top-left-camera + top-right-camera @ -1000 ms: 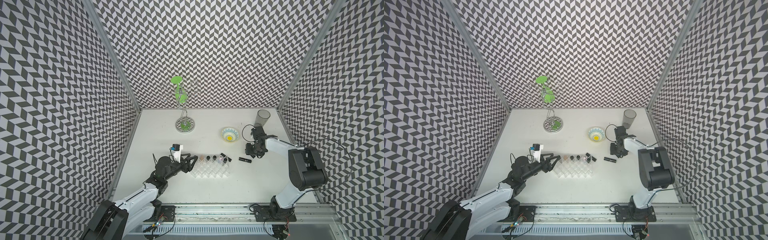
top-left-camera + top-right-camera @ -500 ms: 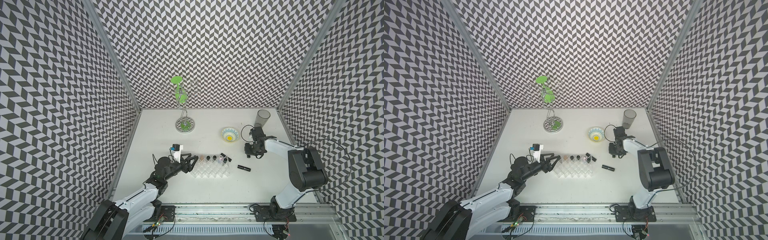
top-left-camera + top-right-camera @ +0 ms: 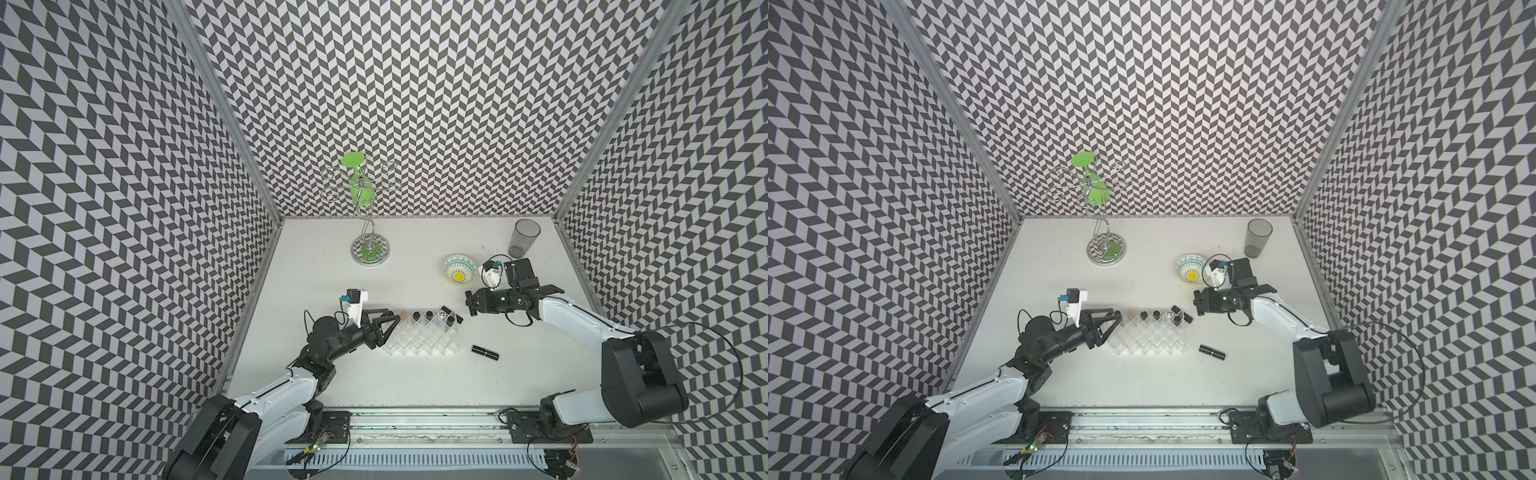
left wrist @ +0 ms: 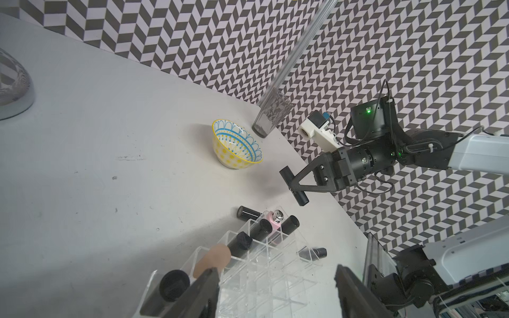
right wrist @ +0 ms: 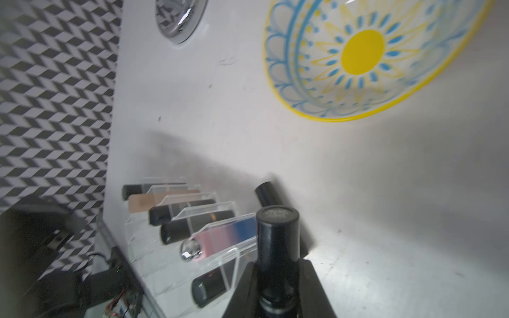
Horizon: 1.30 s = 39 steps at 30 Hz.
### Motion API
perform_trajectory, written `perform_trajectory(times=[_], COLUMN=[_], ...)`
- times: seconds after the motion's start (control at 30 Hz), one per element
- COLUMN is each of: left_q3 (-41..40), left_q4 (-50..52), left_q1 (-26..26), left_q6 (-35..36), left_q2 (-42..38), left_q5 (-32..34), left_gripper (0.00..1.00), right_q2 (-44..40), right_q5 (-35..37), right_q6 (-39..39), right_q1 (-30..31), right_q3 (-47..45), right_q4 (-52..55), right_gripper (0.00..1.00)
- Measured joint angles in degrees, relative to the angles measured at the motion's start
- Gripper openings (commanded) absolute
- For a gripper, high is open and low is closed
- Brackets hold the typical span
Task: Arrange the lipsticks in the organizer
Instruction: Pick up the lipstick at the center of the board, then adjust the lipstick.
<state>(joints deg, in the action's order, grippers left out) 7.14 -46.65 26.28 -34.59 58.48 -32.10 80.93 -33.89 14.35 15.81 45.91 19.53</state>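
table (image 3: 415, 386) | on it: organizer (image 3: 419, 338), loose lipstick (image 3: 485, 352), bowl (image 3: 451, 266), tumbler (image 3: 524, 239), wire stand (image 3: 382, 251)

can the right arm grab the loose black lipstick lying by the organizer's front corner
Probably not yet: the way to the loose lipstick looks free, but the right gripper is shut on another black lipstick.
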Motion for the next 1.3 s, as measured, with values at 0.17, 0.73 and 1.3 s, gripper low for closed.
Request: perform_trajectory(times=[0.17,0.73,1.3], left_q3=[-0.3,-1.0,-1.2], left_q4=[-2.3,-11.2,-13.9], left_q1=[3.2,9.4,10.5], left_q6=[-1.2,-6.6,-10.0], left_q2=[-0.3,1.2,2.3], left_q5=[-1.7,-1.6,1.9], left_gripper=[0.72,0.87,0.65], right_q2=[-3.1,-6.6,-0.6], right_q5=[-6.6,-5.3,-1.5], right_q6=[3.6,16.5,23.0], right_q1=[6.9,25.2,30.3], right_q3=[-0.1,-3.1,-3.8], right_q4=[-5.7,-28.7,-44.0], right_gripper=[0.16,0.16,0.16])
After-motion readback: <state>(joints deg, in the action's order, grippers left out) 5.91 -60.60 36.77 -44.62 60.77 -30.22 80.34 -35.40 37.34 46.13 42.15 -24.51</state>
